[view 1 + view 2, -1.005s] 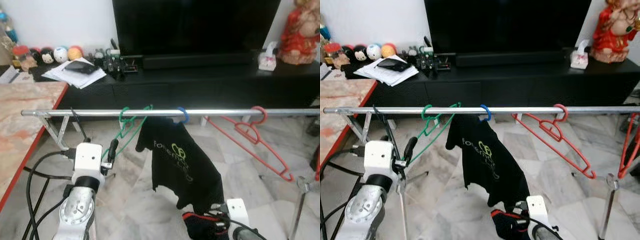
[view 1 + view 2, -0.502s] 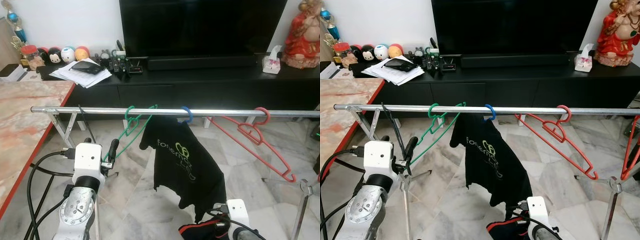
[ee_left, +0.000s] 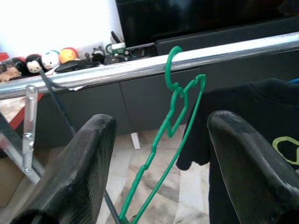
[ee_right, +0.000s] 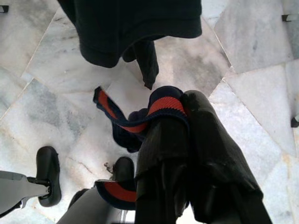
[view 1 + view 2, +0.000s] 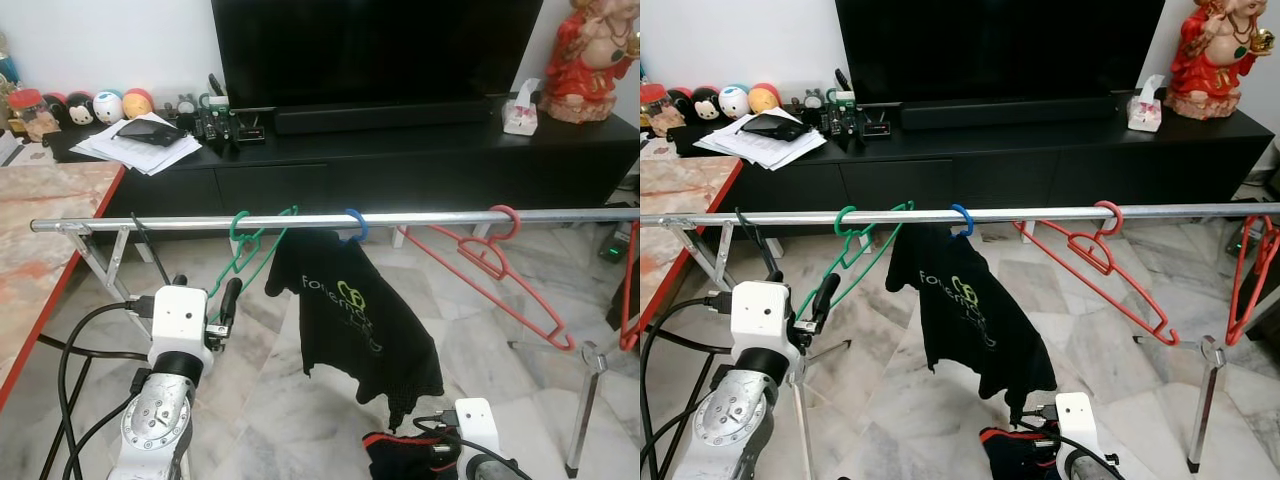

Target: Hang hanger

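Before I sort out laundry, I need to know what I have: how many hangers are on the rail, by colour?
Black hanger: 1
Green hanger: 1
Blue hanger, carrying the black T-shirt: 1
Red hangers: 2, one mid-rail and one at the rail's far right end
Total: 5 hangers on the metal rail
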